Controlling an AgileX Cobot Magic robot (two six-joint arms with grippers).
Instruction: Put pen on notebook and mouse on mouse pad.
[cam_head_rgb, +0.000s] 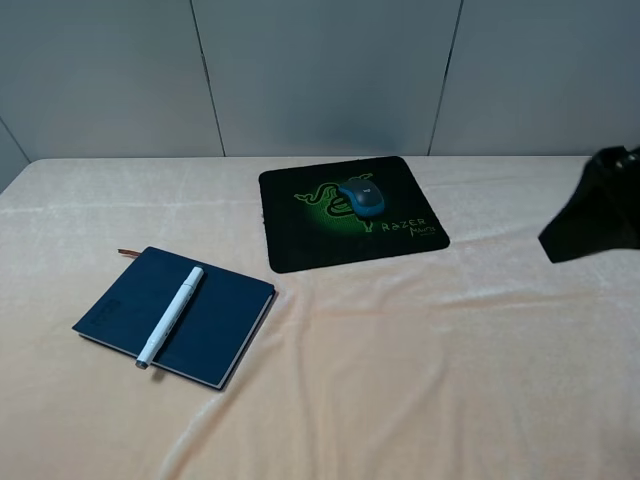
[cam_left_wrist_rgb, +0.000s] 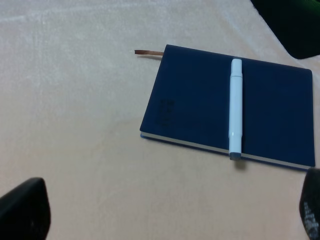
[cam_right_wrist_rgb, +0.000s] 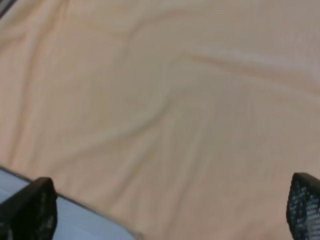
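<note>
We see the slim white pen (cam_head_rgb: 170, 317) lying across the navy hardcover notebook (cam_head_rgb: 215, 325), the blue-sided mouse (cam_head_rgb: 362, 197) on the black cloth mouse pad (cam_head_rgb: 300, 240). Both claws (cam_left_wrist_rgb: 165, 215) (cam_right_wrist_rgb: 170, 212) hang spread and empty; we'd pull back gently, disturbing nothing.

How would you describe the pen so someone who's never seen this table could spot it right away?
Start at the peach cloth-covered table and find the dark blue notebook near its front left. The pen lies diagonally across that cover, its tip just past the near edge. It is the only slim white stick there, unlike the rounded blue mouse on the black pad.
</note>
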